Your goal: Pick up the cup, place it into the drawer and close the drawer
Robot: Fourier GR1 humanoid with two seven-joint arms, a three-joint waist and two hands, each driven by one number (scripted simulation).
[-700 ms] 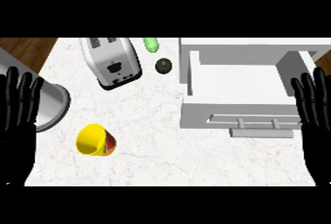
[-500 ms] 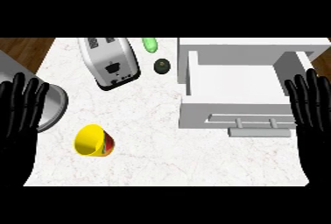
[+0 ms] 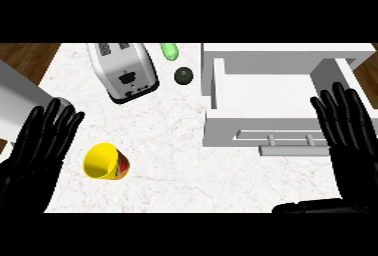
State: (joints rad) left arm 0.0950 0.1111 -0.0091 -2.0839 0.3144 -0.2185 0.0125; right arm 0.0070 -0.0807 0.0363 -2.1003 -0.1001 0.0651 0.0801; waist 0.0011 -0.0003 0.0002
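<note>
The white counter (image 3: 192,170) holds a big open drawer (image 3: 266,95) on the right. A toaster (image 3: 124,72) sits at the top. The left hand (image 3: 40,142) is flat with straight fingers and holds nothing. The right hand (image 3: 347,130) is the same, by the drawer. The yellow cup (image 3: 103,161) stands upright just beside the left hand.

The counter (image 3: 192,165) has a pale, marble-like top with faint grey veining and a smooth, matt look. The toaster (image 3: 124,71) shows brushed, shiny metal sides. The yellow cup (image 3: 103,161) looks like smooth, glossy plastic. The drawer (image 3: 266,107) is plain white with a flat, matt finish, its handle (image 3: 284,138) the same. Wood-grain floor (image 3: 26,57) shows past the counter's edge. Both hands are glossy black.
</note>
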